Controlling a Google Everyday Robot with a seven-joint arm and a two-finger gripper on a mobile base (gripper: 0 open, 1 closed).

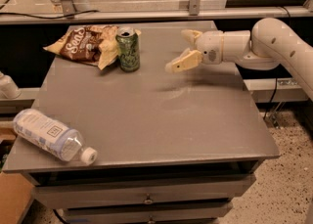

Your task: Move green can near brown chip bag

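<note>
The green can [128, 49] stands upright at the back left of the grey table [161, 120], its left side touching the tan end of the brown chip bag [85, 45]. The bag lies flat, its dark brown end with white lettering pointing left. My gripper [183, 49] hovers to the right of the can, well apart from it, above the table. It is open, with one pale finger [182, 61] nearer and the other finger [190, 34] farther back, and nothing between them. The white arm reaches in from the right edge.
A clear plastic bottle with a white cap [53, 135] lies on its side at the table's front left corner. A metal rail and glass panel [146, 15] run behind the table. Drawers sit below the tabletop.
</note>
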